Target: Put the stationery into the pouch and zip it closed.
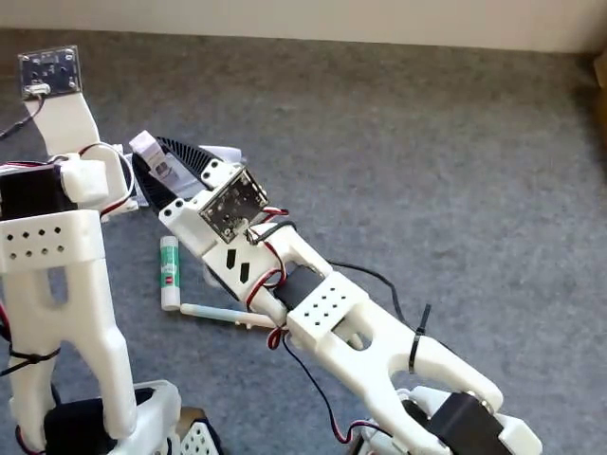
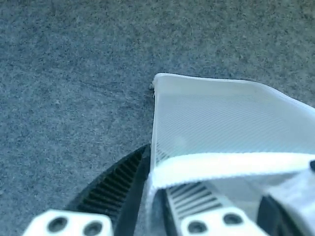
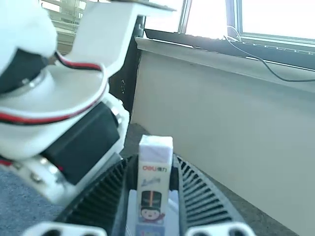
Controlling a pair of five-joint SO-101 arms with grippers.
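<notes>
White mesh pouch point(image 2: 216, 118) is pinched at its rim by the left gripper point(image 2: 150, 169). The right gripper point(image 3: 155, 164) clamps a white block eraser point(image 3: 154, 199). A green-and-white glue stick point(image 1: 169, 273) and a white pen point(image 1: 220, 313) lie on the grey felt table point(image 1: 455, 142).

Count: 2 grippers, i.e. left gripper point(image 2: 155, 169) & right gripper point(image 3: 155, 160); 1 mesh pouch point(image 2: 221, 118), pinched in the left one; 3 stationery pcs: 1 eraser point(image 3: 153, 201) clamped in the right one, plus 1 glue stick point(image 1: 169, 273) & 1 pen point(image 1: 223, 314) lying near the right gripper's wrist.
</notes>
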